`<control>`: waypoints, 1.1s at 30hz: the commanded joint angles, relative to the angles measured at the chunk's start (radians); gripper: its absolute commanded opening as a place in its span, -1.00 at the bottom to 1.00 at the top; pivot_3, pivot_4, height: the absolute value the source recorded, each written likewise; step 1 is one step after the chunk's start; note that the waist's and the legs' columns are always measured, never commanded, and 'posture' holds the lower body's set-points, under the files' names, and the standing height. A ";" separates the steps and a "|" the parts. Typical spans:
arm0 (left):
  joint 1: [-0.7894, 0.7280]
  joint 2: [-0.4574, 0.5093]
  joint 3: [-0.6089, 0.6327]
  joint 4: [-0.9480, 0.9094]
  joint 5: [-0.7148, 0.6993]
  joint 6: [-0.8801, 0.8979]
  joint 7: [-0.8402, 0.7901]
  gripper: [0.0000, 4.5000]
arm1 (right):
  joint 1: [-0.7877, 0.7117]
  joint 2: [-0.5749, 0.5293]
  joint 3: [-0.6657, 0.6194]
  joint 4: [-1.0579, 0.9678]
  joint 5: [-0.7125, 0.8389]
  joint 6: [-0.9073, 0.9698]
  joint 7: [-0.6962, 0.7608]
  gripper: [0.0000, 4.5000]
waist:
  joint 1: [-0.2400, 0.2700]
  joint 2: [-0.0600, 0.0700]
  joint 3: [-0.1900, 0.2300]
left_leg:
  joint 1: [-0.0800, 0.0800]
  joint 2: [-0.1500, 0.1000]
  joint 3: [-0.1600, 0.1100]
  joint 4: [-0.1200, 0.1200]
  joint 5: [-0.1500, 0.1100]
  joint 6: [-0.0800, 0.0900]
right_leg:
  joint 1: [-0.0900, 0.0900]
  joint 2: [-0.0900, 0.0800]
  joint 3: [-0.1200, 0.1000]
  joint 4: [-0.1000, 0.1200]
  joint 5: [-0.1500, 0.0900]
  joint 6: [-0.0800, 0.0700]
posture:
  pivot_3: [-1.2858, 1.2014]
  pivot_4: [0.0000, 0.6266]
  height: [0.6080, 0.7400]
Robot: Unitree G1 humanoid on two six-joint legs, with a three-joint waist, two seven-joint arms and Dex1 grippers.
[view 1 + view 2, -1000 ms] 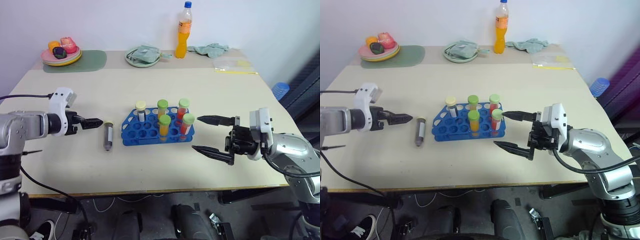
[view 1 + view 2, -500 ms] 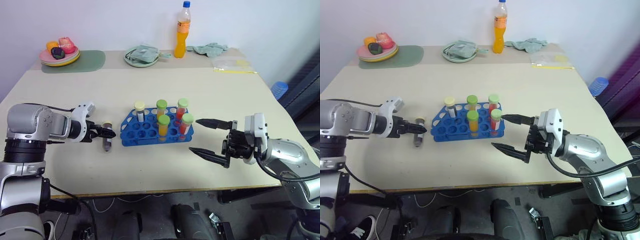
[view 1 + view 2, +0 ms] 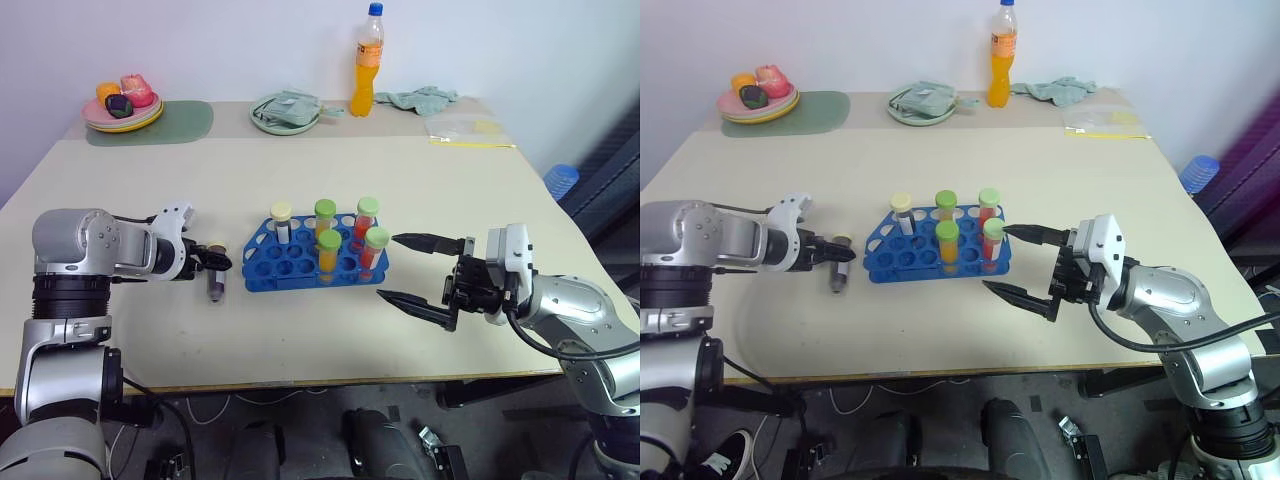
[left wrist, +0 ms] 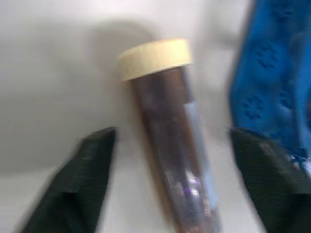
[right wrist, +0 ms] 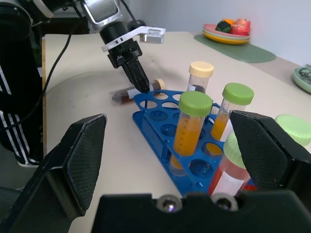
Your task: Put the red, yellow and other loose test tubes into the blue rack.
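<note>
A loose test tube [image 3: 214, 283] with dark contents and a cream cap lies flat on the table just left of the blue rack [image 3: 298, 268]. My left gripper [image 3: 217, 263] points down over its cap end. In the left wrist view the tube [image 4: 170, 160] lies between the two fingers [image 4: 82, 179], with a gap on each side, so the gripper is open. The rack holds several upright tubes: one cream-capped [image 3: 281, 213], the others green-capped [image 3: 328, 241] with orange or red liquid. My right gripper [image 3: 390, 267] hovers open just right of the rack, holding nothing.
At the back of the table stand an orange drink bottle [image 3: 367, 62], a plate of fruit [image 3: 122, 105] on a green mat, a green plate with a cloth [image 3: 287, 110], another cloth [image 3: 420, 97] and a plastic bag [image 3: 465, 130].
My left gripper has moved right and down from beside the loose tube to straddle its cap end. The right gripper has stayed where it was.
</note>
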 commanded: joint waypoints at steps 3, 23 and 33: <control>0.000 -0.023 0.050 -0.012 -0.050 0.009 0.058 -0.48 | -0.021 0.006 -0.008 -0.003 -0.011 -0.022 -0.002 1.00 | 0.005 0.000 0.000 | 0.000 0.000 0.000 0.000 0.000 0.000 | 0.000 0.000 0.000 0.000 0.000 0.000 | 0.03 -0.52 1.00; 0.391 -0.198 0.237 -0.510 0.072 -1.180 -0.321 -0.48 | 0.015 -0.006 -0.066 0.012 0.038 -0.010 0.023 1.00 | 0.024 0.000 -0.001 | -0.001 -0.002 0.003 0.000 0.003 -0.007 | 0.002 -0.004 0.000 -0.002 0.000 -0.003 | 0.03 -0.52 1.00; 0.508 -0.256 0.041 -0.441 0.173 -1.607 -0.608 -0.48 | 0.020 -0.041 -0.110 -0.041 0.117 0.053 0.015 1.00 | 0.021 -0.001 -0.001 | 0.000 -0.001 0.003 0.001 0.003 -0.006 | 0.002 -0.002 0.001 -0.002 -0.001 -0.003 | 0.03 -0.52 1.00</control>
